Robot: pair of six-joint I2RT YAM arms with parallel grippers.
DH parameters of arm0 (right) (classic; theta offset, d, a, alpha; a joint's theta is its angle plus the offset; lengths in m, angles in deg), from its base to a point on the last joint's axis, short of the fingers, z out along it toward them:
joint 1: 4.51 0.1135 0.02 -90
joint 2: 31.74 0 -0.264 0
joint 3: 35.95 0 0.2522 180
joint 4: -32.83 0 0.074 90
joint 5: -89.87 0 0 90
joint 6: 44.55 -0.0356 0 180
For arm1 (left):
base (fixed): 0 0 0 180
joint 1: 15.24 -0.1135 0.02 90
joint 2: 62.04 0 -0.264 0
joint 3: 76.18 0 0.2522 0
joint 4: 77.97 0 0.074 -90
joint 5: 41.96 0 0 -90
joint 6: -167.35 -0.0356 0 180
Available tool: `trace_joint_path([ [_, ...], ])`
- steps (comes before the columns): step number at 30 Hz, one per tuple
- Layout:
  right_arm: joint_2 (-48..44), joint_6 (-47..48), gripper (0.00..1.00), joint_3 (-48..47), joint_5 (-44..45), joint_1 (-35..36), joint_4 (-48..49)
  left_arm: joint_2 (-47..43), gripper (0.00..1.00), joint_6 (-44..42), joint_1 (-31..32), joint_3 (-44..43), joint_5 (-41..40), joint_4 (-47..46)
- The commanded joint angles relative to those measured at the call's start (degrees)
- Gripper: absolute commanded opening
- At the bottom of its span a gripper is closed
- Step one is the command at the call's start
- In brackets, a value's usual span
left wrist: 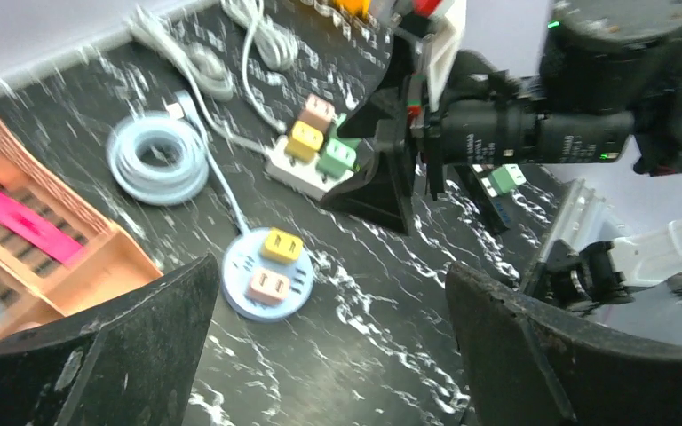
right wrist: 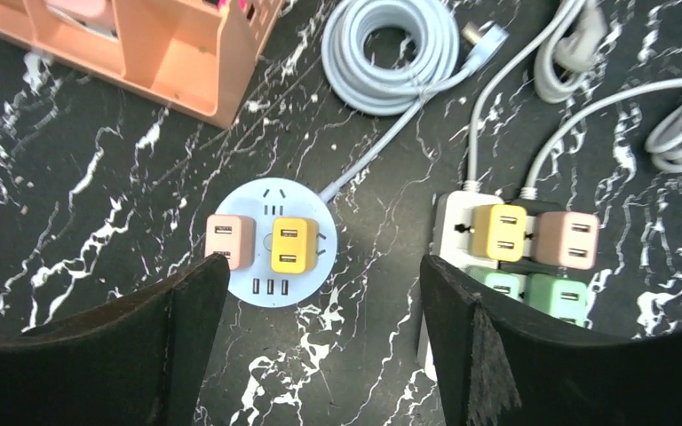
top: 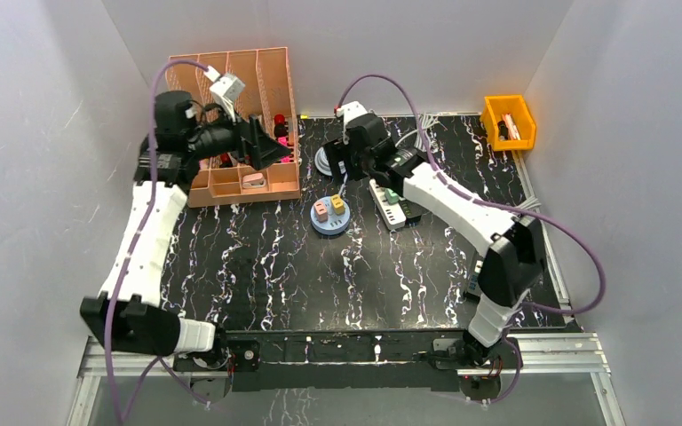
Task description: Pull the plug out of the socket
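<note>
A round light-blue socket [top: 329, 224] lies mid-table with a pink plug [top: 321, 211] and a yellow plug [top: 337, 205] in it. In the right wrist view the socket [right wrist: 271, 197] shows the pink plug [right wrist: 230, 240] and the yellow plug [right wrist: 294, 244], just ahead of my open, empty right gripper [right wrist: 324, 346]. A white power strip [right wrist: 448, 226] with yellow, pink and green plugs lies to their right. My left gripper [top: 262, 145] is open and empty, raised over the orange organizer. Its view shows the socket [left wrist: 240, 293] below, near the left finger.
An orange compartment organizer [top: 271, 182] stands at the back left. A coiled white cable [right wrist: 391, 44] lies behind the socket, with more cables at the back right. A yellow bin [top: 508, 122] sits at the far right corner. The right arm [left wrist: 515, 133] crosses the left wrist view.
</note>
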Motion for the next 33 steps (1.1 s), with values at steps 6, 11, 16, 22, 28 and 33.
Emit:
trace_joint_path([
  [6,11.0,0.8,0.74,-8.8,-12.8,-1.0,-6.5,7.1,0.98,27.4,-0.1,18.4,-3.7,-24.5],
  [11,15.4,0.2,0.66,-10.6,-14.0,-1.0,-8.8,9.2,0.98,26.7,0.3,20.8,-11.2,-21.8],
  [16,17.3,-0.1,0.63,-8.8,-14.3,-1.0,-7.5,11.8,0.98,25.9,1.9,23.7,-14.8,-19.2],
  [22,19.7,-0.3,0.60,-9.1,-12.9,-1.0,-7.4,15.0,0.95,25.0,6.0,26.0,-19.9,-17.4],
  [28,21.6,-0.3,0.55,-8.8,-11.4,-0.9,-7.4,19.0,0.90,26.0,9.1,26.9,-24.1,-16.5],
  [33,22.3,-0.8,0.51,-7.6,-10.3,-0.9,-6.9,20.8,0.90,25.5,10.9,27.2,-24.0,-17.2],
])
